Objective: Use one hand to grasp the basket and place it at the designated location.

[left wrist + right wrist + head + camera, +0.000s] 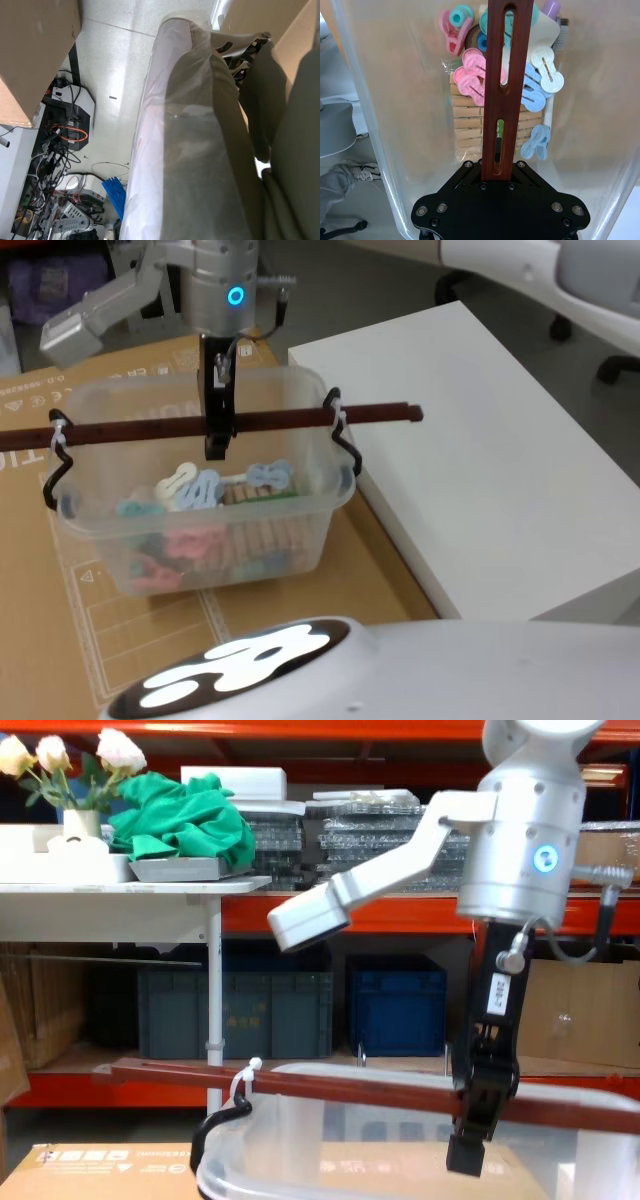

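Upper centre, the right claw (217,440) is clenching the handle (130,430) of the basket (300,525); the grasping step is looking complete. The next move is calling for 1 level lift.

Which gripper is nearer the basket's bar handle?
Right. The right gripper is shut on the bar handle; the left arm is parked away from it, facing the floor.

bright, even indoor light fell from above. a white glare patch sat on the robot's body (235,665); the table (480,470) shone pale and the floor (117,60) gleamed. a soft sheen ran down the basket (370,125) wall; the ring (235,295) glowed blue.
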Controlling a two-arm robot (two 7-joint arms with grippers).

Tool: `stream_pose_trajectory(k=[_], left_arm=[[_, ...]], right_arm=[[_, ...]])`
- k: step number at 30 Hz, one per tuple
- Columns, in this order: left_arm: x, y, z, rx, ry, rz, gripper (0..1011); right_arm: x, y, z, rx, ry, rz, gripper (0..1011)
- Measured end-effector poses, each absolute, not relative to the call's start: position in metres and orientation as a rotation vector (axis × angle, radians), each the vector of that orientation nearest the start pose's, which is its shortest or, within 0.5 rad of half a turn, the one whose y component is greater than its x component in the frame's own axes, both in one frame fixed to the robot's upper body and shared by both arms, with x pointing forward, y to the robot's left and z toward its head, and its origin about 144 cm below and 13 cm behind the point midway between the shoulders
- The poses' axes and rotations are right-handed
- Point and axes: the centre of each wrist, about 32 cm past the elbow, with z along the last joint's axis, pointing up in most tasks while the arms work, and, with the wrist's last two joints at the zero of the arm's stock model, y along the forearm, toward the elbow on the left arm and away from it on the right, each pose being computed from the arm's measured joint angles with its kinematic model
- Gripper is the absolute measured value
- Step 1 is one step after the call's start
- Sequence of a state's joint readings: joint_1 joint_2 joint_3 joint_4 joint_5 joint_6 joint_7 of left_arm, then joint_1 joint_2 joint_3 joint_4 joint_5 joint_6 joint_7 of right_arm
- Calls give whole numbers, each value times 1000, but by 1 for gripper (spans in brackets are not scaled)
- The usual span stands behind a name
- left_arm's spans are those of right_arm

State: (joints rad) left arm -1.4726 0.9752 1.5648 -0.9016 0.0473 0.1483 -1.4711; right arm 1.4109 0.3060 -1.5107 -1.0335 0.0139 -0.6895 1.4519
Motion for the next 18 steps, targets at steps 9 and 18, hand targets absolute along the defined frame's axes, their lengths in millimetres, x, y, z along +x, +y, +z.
stream_pose_trajectory(k=[9,18], left_arm=[[616,496,1396,1629,165,178,0],[616,496,1396,1629,165,178,0]], right_arm=[[645,-107,1393,-1076,-1066,986,1],[647,-113,1407,-1097,-1075,959,1]])
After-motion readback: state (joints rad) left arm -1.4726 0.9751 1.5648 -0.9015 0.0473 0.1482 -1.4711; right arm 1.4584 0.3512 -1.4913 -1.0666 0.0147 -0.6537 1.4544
